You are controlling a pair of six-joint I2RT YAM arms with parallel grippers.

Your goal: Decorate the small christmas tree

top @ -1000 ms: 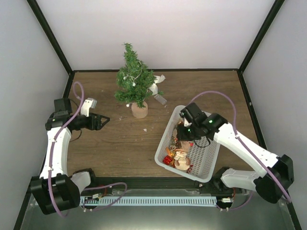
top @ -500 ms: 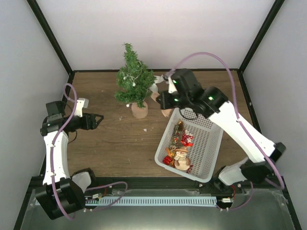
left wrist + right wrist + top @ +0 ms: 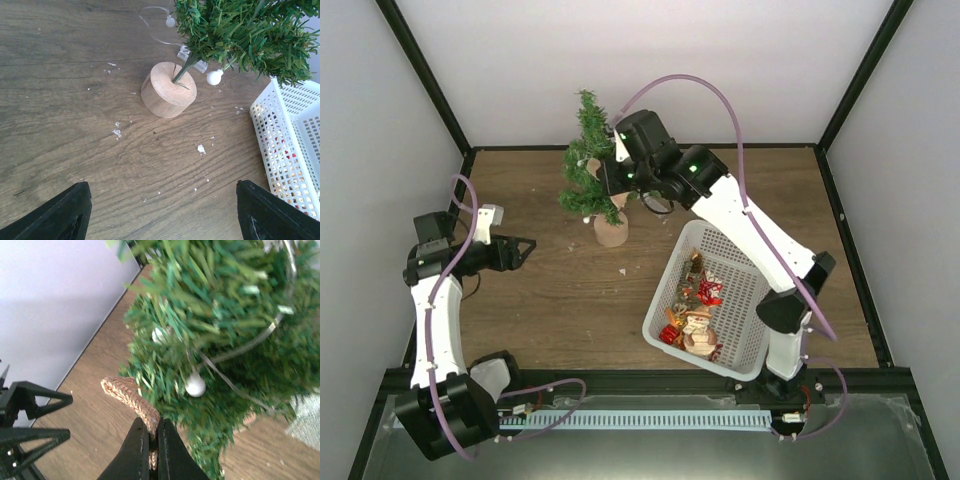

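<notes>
Small christmas tree (image 3: 592, 170) stands upright on its round tan base (image 3: 611, 232) at the far side of the wooden table (image 3: 550, 310), a little left of centre.

Starting at the left, we see the left gripper (image 3: 528, 246) hovering above bare wood near the table's left edge. Its fingers (image 3: 60, 215) are spread wide with nothing between them. It points toward the tree but stays well apart from it.

White crumbs (image 3: 201, 148) lie scattered on the wood near the base. White beads (image 3: 195, 385) and a thin silvery strand (image 3: 235, 352) hang among the branches.

At the tree's right side, the right gripper (image 3: 154, 432) has its fingers pressed together on a brown knitted strip (image 3: 127, 392). The strip's free end curls up just beside the lower branches, and we cannot tell whether it touches them.

Further right and nearer, a white mesh basket (image 3: 715, 228) sits at an angle, with ornaments (image 3: 692, 320) piled in its near end.
</notes>
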